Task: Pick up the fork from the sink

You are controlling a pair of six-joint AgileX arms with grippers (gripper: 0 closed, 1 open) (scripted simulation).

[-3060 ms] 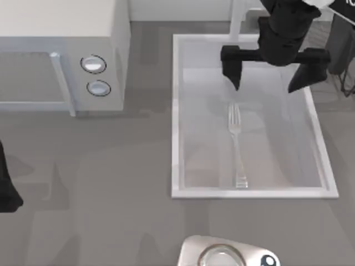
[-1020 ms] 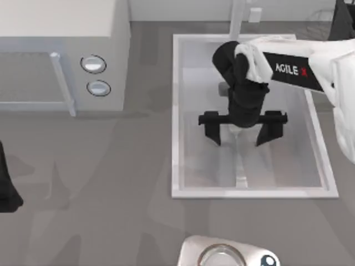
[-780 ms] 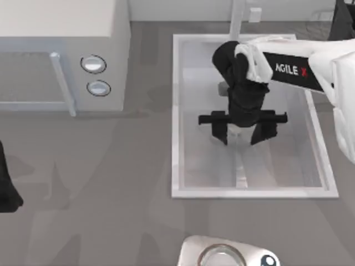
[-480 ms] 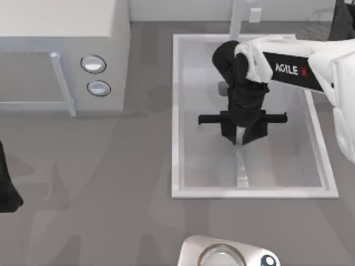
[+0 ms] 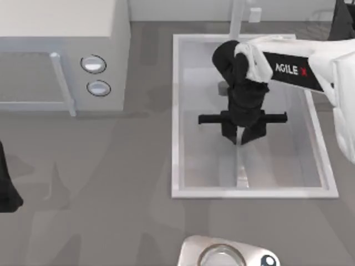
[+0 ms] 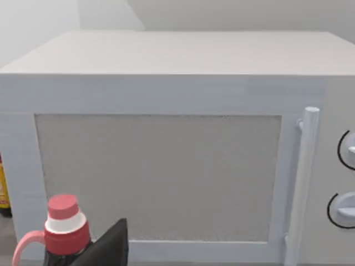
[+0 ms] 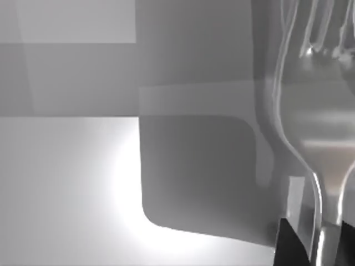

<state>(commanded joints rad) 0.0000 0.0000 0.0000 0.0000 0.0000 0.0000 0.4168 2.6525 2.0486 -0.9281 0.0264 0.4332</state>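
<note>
The silver fork (image 5: pixel 241 166) lies lengthwise in the pale sink (image 5: pixel 176 111), its handle pointing toward the near rim. My right gripper (image 5: pixel 240 137) reaches down into the basin and is shut on the fork near its neck, hiding the tines from above. The right wrist view shows the fork's head and tines (image 7: pixel 316 111) close up, with black fingertips (image 7: pixel 288 244) on either side of the neck. My left gripper (image 5: pixel 5 188) stays parked at the table's left edge.
A white microwave (image 5: pixel 61 55) with two round knobs stands at the back left, seen head-on in the left wrist view (image 6: pixel 166 138) with a red-capped bottle (image 6: pixel 64 221) before it. A faucet post (image 5: pixel 238 16) rises behind the sink. A silver appliance (image 5: pixel 222 252) sits at the front edge.
The right gripper came down from the sink's far end over the fork, and its wide-open fingers closed in on the fork's neck. The left arm has not moved.
</note>
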